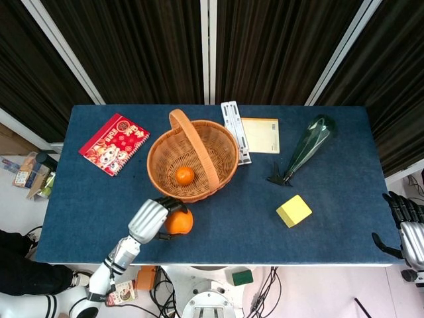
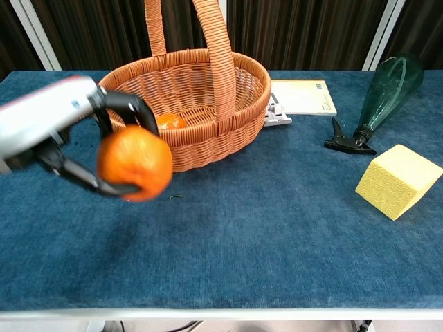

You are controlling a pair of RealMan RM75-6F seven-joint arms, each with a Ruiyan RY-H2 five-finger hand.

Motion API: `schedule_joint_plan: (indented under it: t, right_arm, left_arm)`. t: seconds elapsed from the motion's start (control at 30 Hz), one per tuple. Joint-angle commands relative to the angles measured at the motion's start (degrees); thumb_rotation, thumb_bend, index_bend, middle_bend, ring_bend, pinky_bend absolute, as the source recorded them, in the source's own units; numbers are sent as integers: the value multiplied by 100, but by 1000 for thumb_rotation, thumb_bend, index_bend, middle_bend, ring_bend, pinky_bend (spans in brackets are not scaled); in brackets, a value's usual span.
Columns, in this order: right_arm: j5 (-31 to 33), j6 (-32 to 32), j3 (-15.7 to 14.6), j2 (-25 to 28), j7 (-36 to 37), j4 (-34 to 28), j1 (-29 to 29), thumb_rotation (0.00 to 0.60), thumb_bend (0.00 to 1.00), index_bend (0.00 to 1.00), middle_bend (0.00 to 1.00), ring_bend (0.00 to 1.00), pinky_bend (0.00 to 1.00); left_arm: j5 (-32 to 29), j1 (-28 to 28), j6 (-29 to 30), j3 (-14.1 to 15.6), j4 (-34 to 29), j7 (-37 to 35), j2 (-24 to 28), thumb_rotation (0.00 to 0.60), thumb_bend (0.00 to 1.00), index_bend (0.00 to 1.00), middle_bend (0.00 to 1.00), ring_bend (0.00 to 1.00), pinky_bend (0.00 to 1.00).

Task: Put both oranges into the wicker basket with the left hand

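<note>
My left hand (image 1: 149, 220) (image 2: 52, 131) grips an orange (image 1: 179, 222) (image 2: 134, 162) and holds it in the air, just in front of the wicker basket (image 1: 173, 184) (image 2: 198, 146). Its dark fingers wrap over and under the fruit. A second orange (image 1: 185, 175) (image 2: 168, 122) lies on the basket floor, left of the tall handle. My right hand (image 1: 402, 223) shows only in the head view, off the table's right edge, fingers spread and holding nothing.
A red notebook (image 1: 114, 144) lies left of the basket. Behind it to the right are a white ruler-like strip (image 1: 235, 131) and a yellow pad (image 1: 260, 135). A green spray bottle (image 1: 303, 148) (image 2: 385, 97) and a yellow sponge block (image 1: 293, 211) (image 2: 398, 180) sit on the right.
</note>
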Motion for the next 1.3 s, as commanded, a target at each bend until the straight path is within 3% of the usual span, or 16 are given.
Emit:
schedule_joint_plan:
  t: [0.03,0.23,0.47,0.77,1.0,1.07,1.2,1.3]
  right_arm:
    - [-7,7,-1,0,-3,-4,-2,600,325,0,0,0,0]
    - [-23,49,-5,5,-1,-14,-21,600,324,0,0,0,0]
    - [-4,42,6,6,23,3,-19,600,325,0,0,0,0]
    - [63,-38,30,13,57,26,15,600,324,0,0,0,0]
    - [64,-33,32,19,75,33,13,600,324,0,0,0,0]
    - [69,-45,34,15,70,34,18,600,324,0,0,0,0]
    - [78,-73,33,13,53,31,30,600,325,0,0,0,0]
    - [77,-76,33,12,43,25,32,600,324,0,0,0,0]
  left_arm:
    - [-41,-5,278,-455,-524,375,481,600,215,440,453,427,558]
    - [-1000,-412,-223,-1304,-726,639,811,600,213,440,452,426,558]
    - [-1982,-1130,-1058,-1773,55,822,353,600,213,439,452,427,556]
    - [-2548,-1797,-1723,-1786,1339,833,-423,600,213,421,444,423,549]
    - [-2637,-1903,-1880,-1650,1901,550,-680,600,209,391,418,404,535]
    - [-2636,-1912,-1934,-1598,1934,489,-673,600,206,350,383,357,513]
    - [-2482,-1894,-1876,-1524,1888,326,-597,600,197,221,215,156,356]
    - [-2357,-1845,-1728,-1509,1769,199,-511,600,180,171,138,81,279]
